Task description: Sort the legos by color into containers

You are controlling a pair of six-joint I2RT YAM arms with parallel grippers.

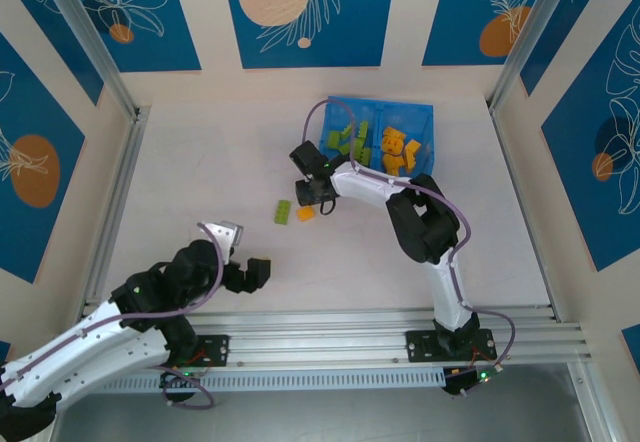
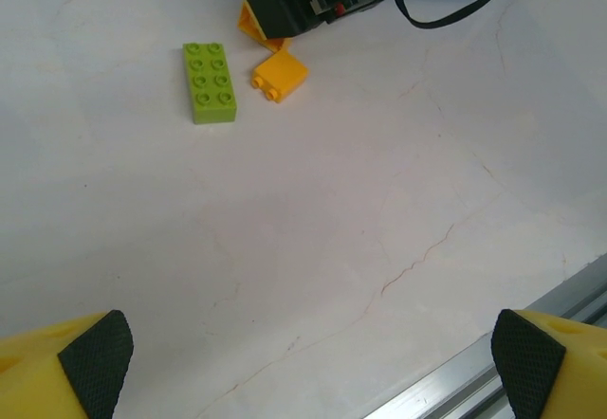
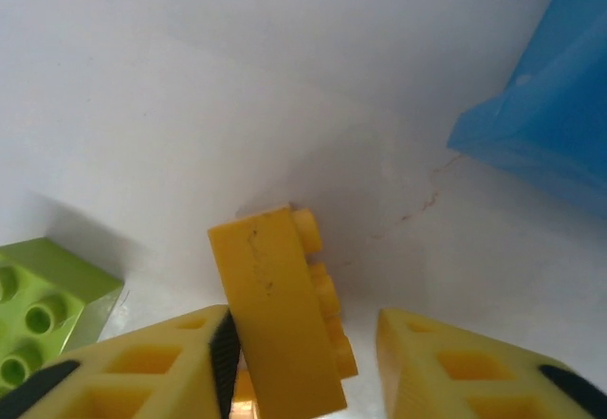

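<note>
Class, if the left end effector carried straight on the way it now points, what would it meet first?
Most likely bare table: the open left end effector tilts down at it. The green lego lies farther on, left of that line; depth is uncertain.

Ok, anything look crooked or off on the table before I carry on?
One thing: the orange-yellow brick between the fingers of the right end effector stands tipped on edge, studs sideways, leaning on one finger with a gap to the other. The green brick and second orange brick beside it simply lie unsorted.
</note>
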